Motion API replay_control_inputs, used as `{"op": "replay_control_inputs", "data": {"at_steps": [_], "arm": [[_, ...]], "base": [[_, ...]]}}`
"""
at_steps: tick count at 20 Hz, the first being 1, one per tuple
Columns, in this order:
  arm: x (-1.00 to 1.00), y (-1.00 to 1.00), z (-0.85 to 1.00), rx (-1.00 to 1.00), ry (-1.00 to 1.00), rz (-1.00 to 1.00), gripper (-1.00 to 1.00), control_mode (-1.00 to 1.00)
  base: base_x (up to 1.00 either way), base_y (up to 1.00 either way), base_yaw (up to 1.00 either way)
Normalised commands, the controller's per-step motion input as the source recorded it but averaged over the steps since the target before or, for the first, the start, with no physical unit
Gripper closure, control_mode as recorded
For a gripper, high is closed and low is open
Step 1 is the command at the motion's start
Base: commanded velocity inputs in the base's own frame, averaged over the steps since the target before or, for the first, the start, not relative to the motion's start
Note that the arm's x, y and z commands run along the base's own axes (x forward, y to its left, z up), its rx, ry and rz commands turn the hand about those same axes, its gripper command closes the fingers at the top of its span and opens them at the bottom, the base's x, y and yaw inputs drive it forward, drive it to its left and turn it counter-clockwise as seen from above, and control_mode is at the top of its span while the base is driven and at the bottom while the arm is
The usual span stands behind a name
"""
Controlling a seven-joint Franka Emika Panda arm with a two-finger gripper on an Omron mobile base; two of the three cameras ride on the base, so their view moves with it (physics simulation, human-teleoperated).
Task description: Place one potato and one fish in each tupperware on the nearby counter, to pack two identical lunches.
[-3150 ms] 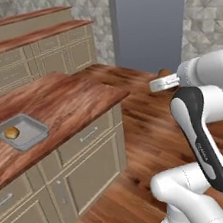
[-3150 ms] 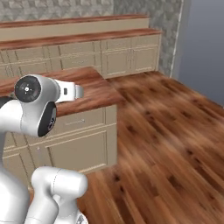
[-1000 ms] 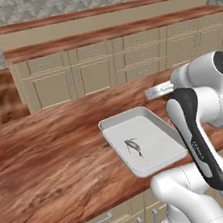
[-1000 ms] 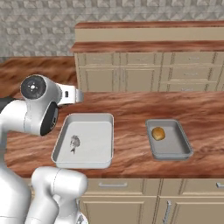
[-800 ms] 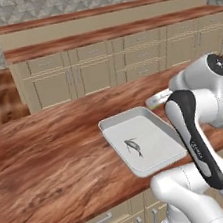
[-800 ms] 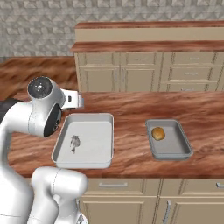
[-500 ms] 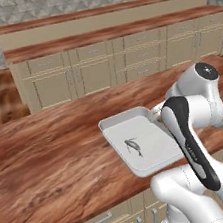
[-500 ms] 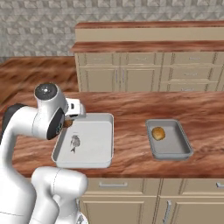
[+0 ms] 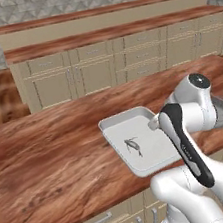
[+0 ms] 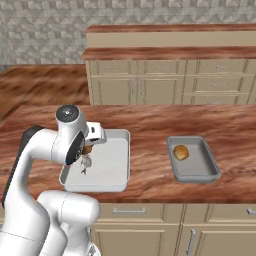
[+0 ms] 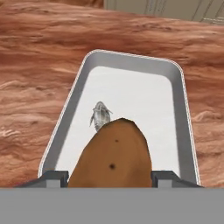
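The hand (image 11: 109, 175) grips a brown potato (image 11: 111, 159) between its two dark fingertips (image 11: 52, 177), one on each side of the tuber. It hangs over the larger tupperware tray (image 11: 179, 113), near that tray's left rim as the right base view shows it, with the potato above the tray floor. In the right base view the hand (image 10: 89, 149) sits at the end of the white arm, a sliver of potato (image 10: 88, 149) visible beneath it.

A small grey fish (image 11: 99, 116) lies on the floor of the larger tray, just beyond the held potato; in the left base view the fish (image 9: 132, 143) is near the tray's middle, and in the right base view (image 10: 85, 164) towards its left side.

The larger tray (image 10: 122, 150) rests on the wood-grain desk (image 10: 150, 125) close to the front edge. Well apart to its right stands the smaller tupperware tray (image 10: 200, 175), containing a second potato (image 10: 181, 152) near its far end.

Beige cabinets (image 10: 150, 90) line the back wall.
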Motion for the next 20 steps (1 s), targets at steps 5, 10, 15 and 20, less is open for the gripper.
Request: {"op": "replay_control_inputs", "data": {"at_steps": [5,10,15,20], "arm": [[0.61,-0.22,-0.43,0.00,0.00,0.03,1.00,-1.00],[0.53,0.00,-0.57,0.00,0.00,0.05,1.00,-1.00],[0.56,0.00,-0.52,0.00,0.00,0.04,1.00,-1.00],[0.64,0.00,-0.45,0.00,0.01,0.03,1.00,-1.00]], "base": [[0.00,0.00,0.00],[0.00,0.00,0.00],[0.00,0.00,0.00],[0.00,0.00,0.00]]}}
